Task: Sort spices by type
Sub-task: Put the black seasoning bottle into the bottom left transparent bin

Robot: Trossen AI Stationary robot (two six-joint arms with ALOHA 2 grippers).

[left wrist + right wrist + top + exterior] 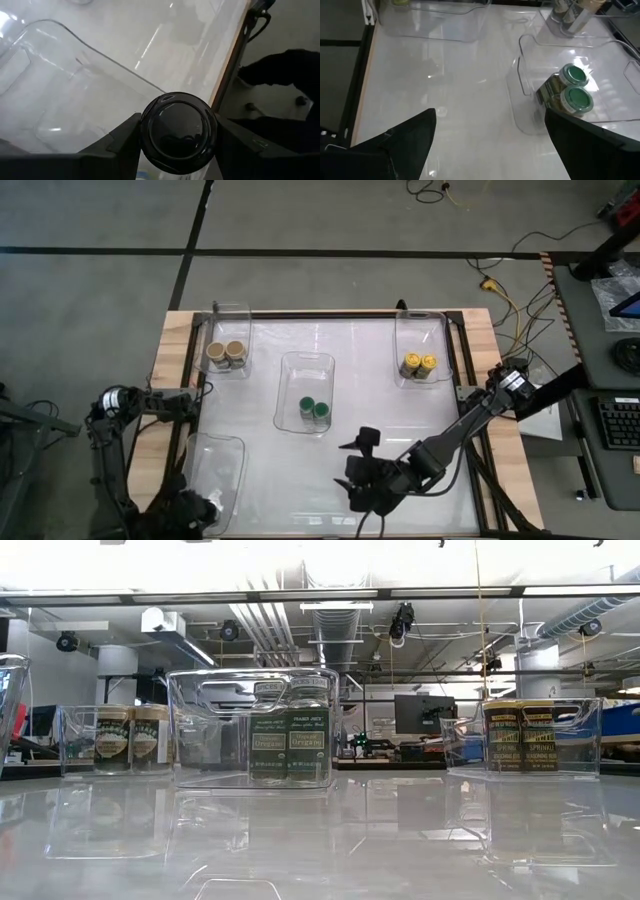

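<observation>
The left claw (177,145) sat at the near left corner of the counter (400,430), its two dark fingers clamped on either side of a black-lidded jar (178,131) — the glossy round lid filled the gap between them in the left wrist view. It hung over the near-left bin (215,465), a clear empty one whose rim ran just beyond the lid. The second black-lidded jar could not be found in any view.

Three pairs were already sorted: the two tan-lidded jars (226,355) in the far-left bin (228,315), the two green-lidded jars (314,409) in the middle bin (305,365), and the two yellow-lidded jars (419,364) in the far-right bin (420,320).

The step in hand looked to be setting the black-lidded jar down inside the near-left bin. To do it well, the jar needed to be carried clear over the rim and toward the bin's floor, kept upright, and released only once its base was resting — a drop from height would likely tip such a short jar. Room beside it for its partner would help.

The right claw (490,135) waited near the front of the counter, right of centre, fingers spread wide and empty, facing the middle bin.
</observation>
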